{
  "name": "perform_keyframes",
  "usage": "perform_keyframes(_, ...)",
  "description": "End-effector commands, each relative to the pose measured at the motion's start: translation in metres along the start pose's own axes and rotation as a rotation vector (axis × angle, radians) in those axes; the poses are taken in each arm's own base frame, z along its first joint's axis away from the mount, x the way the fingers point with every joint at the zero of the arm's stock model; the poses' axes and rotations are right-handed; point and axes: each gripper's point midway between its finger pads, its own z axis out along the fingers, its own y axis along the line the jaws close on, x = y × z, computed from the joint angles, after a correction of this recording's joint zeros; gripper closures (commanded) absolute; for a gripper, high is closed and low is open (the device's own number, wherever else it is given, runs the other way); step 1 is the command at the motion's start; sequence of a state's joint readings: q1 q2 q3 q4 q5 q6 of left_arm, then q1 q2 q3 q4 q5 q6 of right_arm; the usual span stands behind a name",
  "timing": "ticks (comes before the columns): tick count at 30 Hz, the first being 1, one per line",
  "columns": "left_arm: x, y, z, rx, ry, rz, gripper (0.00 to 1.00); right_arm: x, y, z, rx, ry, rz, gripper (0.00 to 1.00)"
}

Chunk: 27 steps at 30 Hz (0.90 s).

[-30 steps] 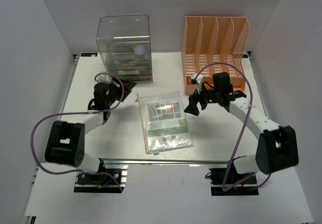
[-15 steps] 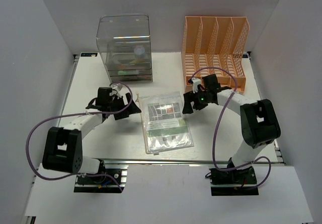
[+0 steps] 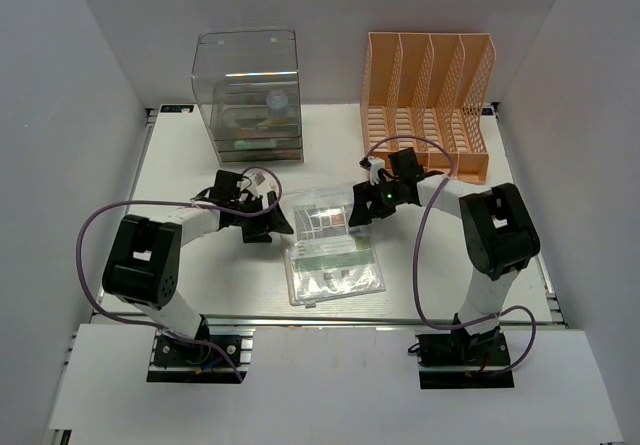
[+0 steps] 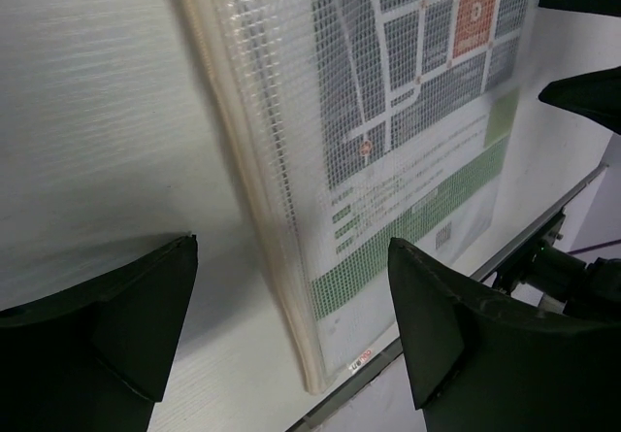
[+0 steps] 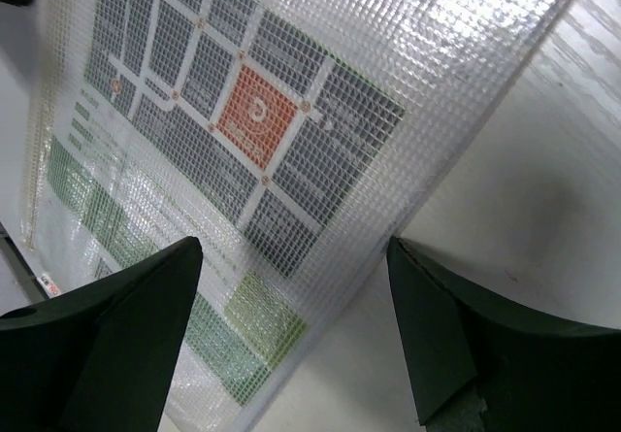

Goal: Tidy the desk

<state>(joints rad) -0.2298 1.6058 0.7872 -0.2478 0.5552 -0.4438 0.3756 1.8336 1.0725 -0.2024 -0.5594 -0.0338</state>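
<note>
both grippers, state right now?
Left gripper: open, straddling one side edge of the mesh pouch, holding nothing.
Right gripper: open, at the pouch's opposite edge, holding nothing.

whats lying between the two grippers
The clear mesh document pouch, with a printed map sheet inside, lies flat on the desk between the left gripper and the right gripper. The top external view shows this.

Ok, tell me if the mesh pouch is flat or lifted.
The pouch lies flat on the desk; left tool and right tool, open, straddle its edges.
</note>
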Motion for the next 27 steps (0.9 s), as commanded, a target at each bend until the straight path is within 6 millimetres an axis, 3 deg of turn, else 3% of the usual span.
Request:
perform_keyframes(1, 0.024, 0.012, 0.007, -0.054, 0.083, 0.002, 0.10, 0.018, 0.008, 0.013, -0.050, 0.065, 0.040, 0.18)
perform_keyframes(13, 0.050, 0.015, 0.025, -0.085, 0.186, 0.009, 0.20, 0.030, 0.044, 0.025, -0.211, 0.118, 0.017, 0.38)
perform_keyframes(16, 0.056, 0.015, 0.029, -0.080, 0.212, 0.005, 0.33, 0.032, 0.045, 0.028, -0.206, 0.127, 0.008, 0.40)
perform_keyframes(21, 0.054, 0.003, 0.026, -0.033, 0.182, 0.027, 0.63, 0.030, 0.043, 0.028, -0.189, 0.125, -0.010, 0.42)
perform_keyframes(23, 0.056, -0.001, 0.026, -0.021, 0.182, 0.036, 0.65, 0.031, 0.043, 0.028, -0.189, 0.127, -0.009, 0.42)
perform_keyframes(27, 0.055, -0.011, 0.026, 0.041, 0.177, 0.046, 0.88, 0.029, 0.046, 0.027, -0.200, 0.124, -0.020, 0.44)
